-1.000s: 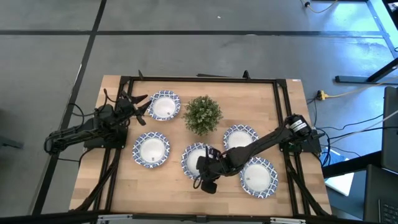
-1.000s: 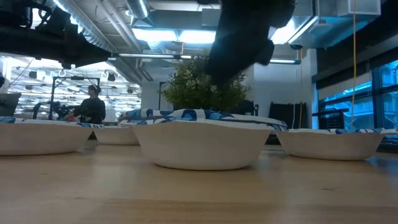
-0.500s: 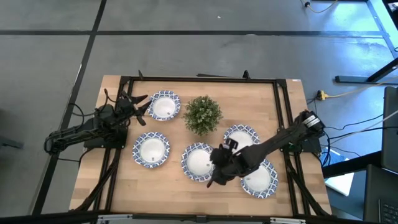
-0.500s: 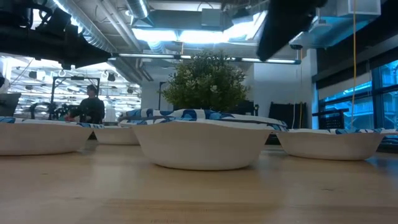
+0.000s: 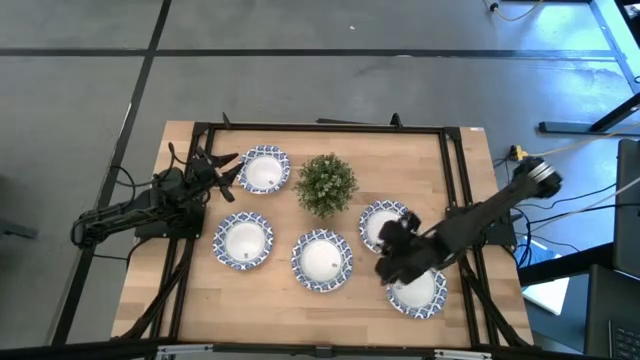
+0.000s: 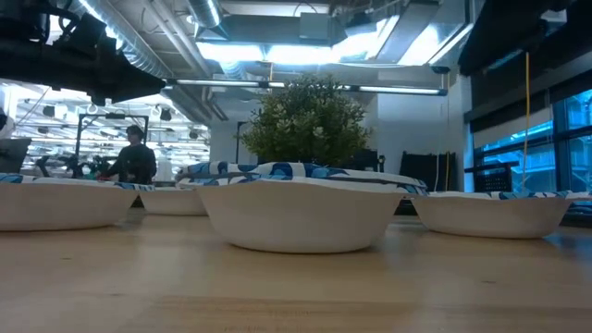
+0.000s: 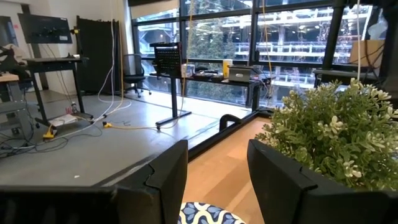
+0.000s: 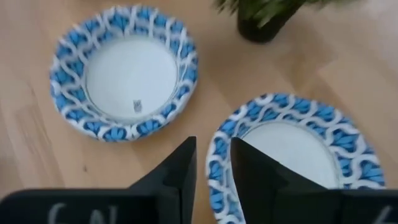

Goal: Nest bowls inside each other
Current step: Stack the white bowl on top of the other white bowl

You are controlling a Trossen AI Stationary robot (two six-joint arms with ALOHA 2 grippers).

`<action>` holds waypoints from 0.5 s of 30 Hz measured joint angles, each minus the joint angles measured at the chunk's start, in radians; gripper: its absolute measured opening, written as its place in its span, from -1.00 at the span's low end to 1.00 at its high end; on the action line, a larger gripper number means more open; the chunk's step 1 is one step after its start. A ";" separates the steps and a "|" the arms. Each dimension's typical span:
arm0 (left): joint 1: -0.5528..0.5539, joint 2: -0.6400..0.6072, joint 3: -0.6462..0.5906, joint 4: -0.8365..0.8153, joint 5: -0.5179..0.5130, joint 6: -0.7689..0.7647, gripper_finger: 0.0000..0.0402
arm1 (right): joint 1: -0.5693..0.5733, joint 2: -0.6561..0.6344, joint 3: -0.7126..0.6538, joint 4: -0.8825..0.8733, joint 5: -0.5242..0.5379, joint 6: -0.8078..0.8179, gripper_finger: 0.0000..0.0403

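Blue-rimmed bowls [image 5: 321, 260] are spread across the frame's lower centre; the right gripper [image 5: 392, 262], fingers narrowly parted and empty, is seen between two at lower right. The left gripper [image 5: 222, 166], open, is parked upper left.

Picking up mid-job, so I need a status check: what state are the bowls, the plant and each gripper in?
bowls: five in view, upright, apart, none nested
plant: upright
left gripper: open, empty
right gripper: open, empty, over the bowls at right
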 joint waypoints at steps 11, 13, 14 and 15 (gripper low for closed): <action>0.000 0.000 0.000 0.000 0.000 -0.030 -0.20 | -0.001 -0.456 -0.310 0.142 0.195 -0.067 -0.54; 0.000 0.000 0.000 -0.001 0.000 -0.030 -0.20 | -0.001 -0.497 -0.381 0.259 0.172 -0.103 -0.54; 0.000 0.000 0.000 0.000 0.000 -0.031 -0.20 | -0.001 -0.509 -0.411 0.329 0.161 -0.124 -0.53; 0.000 0.000 0.000 0.000 0.000 -0.031 -0.20 | -0.001 -0.516 -0.440 0.392 0.157 -0.145 -0.53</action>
